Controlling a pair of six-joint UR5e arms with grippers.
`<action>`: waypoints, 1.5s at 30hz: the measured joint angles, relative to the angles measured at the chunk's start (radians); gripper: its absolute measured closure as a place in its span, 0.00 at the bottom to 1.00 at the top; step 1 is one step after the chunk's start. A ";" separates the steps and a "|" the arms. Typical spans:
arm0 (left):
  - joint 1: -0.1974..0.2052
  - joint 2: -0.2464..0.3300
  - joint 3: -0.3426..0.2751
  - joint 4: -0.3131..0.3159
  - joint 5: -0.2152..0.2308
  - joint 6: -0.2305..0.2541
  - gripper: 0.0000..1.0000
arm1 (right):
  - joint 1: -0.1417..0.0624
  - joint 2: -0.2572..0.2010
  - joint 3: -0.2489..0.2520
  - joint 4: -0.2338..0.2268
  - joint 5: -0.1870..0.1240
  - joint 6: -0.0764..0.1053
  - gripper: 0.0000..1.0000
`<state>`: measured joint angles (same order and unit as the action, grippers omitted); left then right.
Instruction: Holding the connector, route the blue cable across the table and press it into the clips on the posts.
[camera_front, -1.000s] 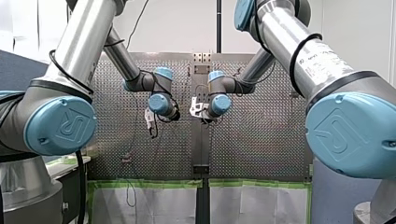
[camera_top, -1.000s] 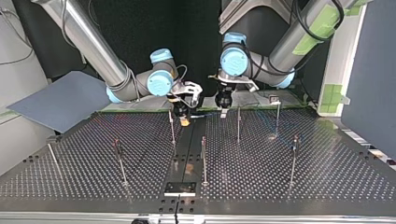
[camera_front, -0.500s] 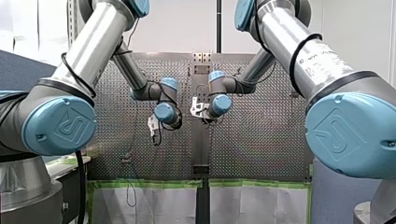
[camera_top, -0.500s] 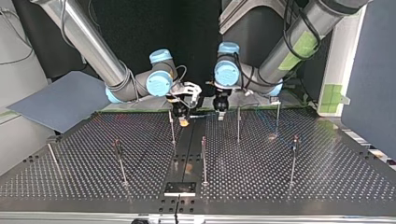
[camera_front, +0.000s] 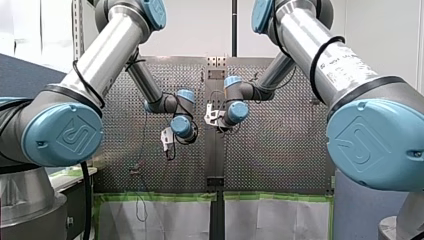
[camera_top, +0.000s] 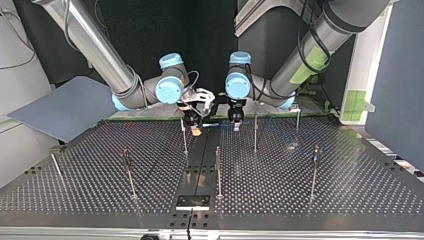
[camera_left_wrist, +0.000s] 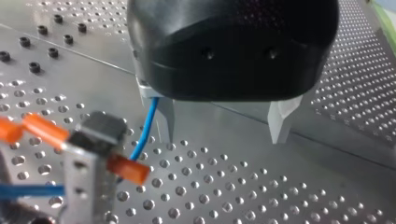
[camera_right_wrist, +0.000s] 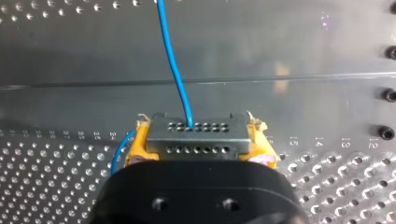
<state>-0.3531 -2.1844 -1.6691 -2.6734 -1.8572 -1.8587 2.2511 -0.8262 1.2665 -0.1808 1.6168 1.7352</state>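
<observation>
Perforated table (camera_top: 310, 200), thin posts (camera_top: 218, 170) standing on it, the closest just beside the connector. My right gripper (camera_right_wrist: 198, 145) has its yellow pads clamped on the connector (camera_right_wrist: 196, 133). My left gripper (camera_left_wrist: 224, 130) hangs just beside the connector, fingers spread wide, nothing between them. Blue cable (camera_right_wrist: 173, 70) leaves the connector's face and runs close by one left finger.

White wall (camera_front: 190, 30) at back, black backdrop (camera_top: 150, 30) opp, grey-blue board (camera_top: 65, 107) nearby

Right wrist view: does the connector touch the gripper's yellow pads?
Touching: the right wrist view shows the connector pinched between the right gripper's yellow pads, no gap.
</observation>
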 joint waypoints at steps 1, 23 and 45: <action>-0.001 0.000 0.000 -0.002 -0.005 0.003 0.07 | -0.001 0.000 0.000 0.000 0.000 0.000 1.00; -0.012 0.038 0.004 -0.023 -0.007 0.002 0.98 | -0.003 -0.033 0.000 0.015 -0.006 0.000 1.00; -0.037 0.226 0.001 -0.150 -0.007 0.007 0.98 | -0.020 -0.212 0.026 0.142 0.000 0.005 1.00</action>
<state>-0.3896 -1.9584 -1.6685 -2.8236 -1.8643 -1.8517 2.2310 -1.0379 1.2926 -0.0388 1.6164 1.7404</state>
